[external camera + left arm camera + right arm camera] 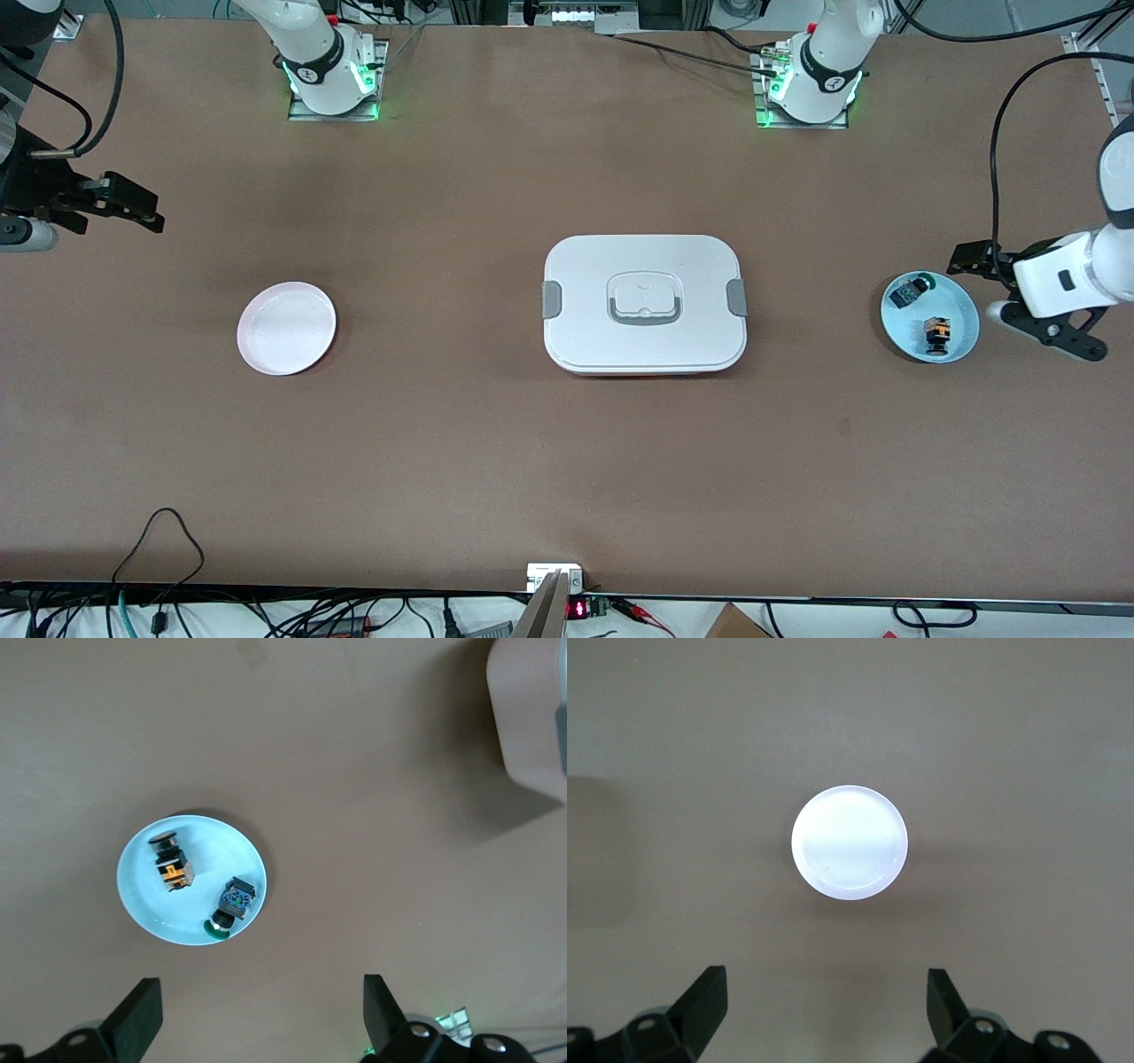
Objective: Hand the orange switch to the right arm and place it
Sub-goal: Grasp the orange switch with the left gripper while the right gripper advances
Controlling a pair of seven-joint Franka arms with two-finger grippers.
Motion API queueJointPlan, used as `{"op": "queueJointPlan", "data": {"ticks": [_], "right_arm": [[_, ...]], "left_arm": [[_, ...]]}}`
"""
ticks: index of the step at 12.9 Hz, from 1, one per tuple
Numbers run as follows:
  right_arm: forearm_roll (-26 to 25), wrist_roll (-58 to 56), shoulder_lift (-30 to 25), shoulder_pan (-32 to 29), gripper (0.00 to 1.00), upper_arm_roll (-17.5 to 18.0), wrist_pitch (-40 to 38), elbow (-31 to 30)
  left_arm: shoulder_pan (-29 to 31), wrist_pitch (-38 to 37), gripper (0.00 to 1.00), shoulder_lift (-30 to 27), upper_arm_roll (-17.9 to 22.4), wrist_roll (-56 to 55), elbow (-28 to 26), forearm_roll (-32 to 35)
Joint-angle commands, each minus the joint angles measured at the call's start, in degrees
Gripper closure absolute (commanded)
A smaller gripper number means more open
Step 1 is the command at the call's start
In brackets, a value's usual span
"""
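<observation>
The orange switch point(935, 335), a stubby black button with orange parts, lies in a light blue plate point(961, 310) at the left arm's end of the table. In the left wrist view the orange switch point(170, 865) lies beside a black switch with a green cap point(232, 905) in the blue plate point(213, 850). My left gripper point(983, 288) hangs open and empty in the air just off the plate's edge, and it also shows in the left wrist view point(263, 1019). My right gripper point(146, 208) is open and empty at the right arm's end, and it also shows in the right wrist view point(827, 1010).
A white lidded box with grey clasps point(645, 303) sits in the middle of the table; its corner shows in the left wrist view point(532, 718). An empty pale pink plate point(286, 328) lies toward the right arm's end and shows in the right wrist view point(849, 842). The green-capped switch point(911, 290) shares the blue plate.
</observation>
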Motion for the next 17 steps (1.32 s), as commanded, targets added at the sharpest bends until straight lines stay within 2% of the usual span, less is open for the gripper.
{"op": "queueJointPlan", "data": {"ticks": [1, 4, 6, 7, 9, 10, 17], "right_arm": [[0.1, -0.6, 0.4, 0.2, 0.00, 0.4, -1.0, 0.2], [2.1, -1.0, 0.3, 0.3, 0.00, 0.5, -1.1, 0.3], [5.3, -1.2, 0.4, 1.7, 0.00, 0.5, -1.3, 0.2], [7.0, -1.4, 0.6, 1.7, 0.00, 0.5, -1.3, 0.2], [14.2, -2.8, 1.0, 1.2, 0.00, 0.1, -1.7, 0.0], [16.0, -3.3, 1.3, 1.1, 0.00, 0.0, -2.3, 0.0], [23.8, -5.7, 4.2, 1.4, 0.00, -0.1, -4.1, -0.7]], "left_arm": [[0.9, 5.2, 0.00, -1.1, -0.3, 10.0, -6.0, 0.2], [2.3, 11.9, 0.01, -0.9, -0.3, 19.2, -12.3, 0.5], [3.9, 16.3, 0.00, 0.8, -0.3, 28.4, -15.2, 0.7], [4.6, 18.6, 0.00, 2.2, -0.3, 33.4, -15.5, 0.7], [5.4, 22.8, 0.00, 4.5, -0.3, 41.0, -15.6, 0.6], [5.9, 25.0, 0.00, 5.6, -0.3, 44.7, -15.6, 0.7], [10.5, 37.4, 0.01, 11.0, -0.9, 69.4, -17.6, -0.6]]}}
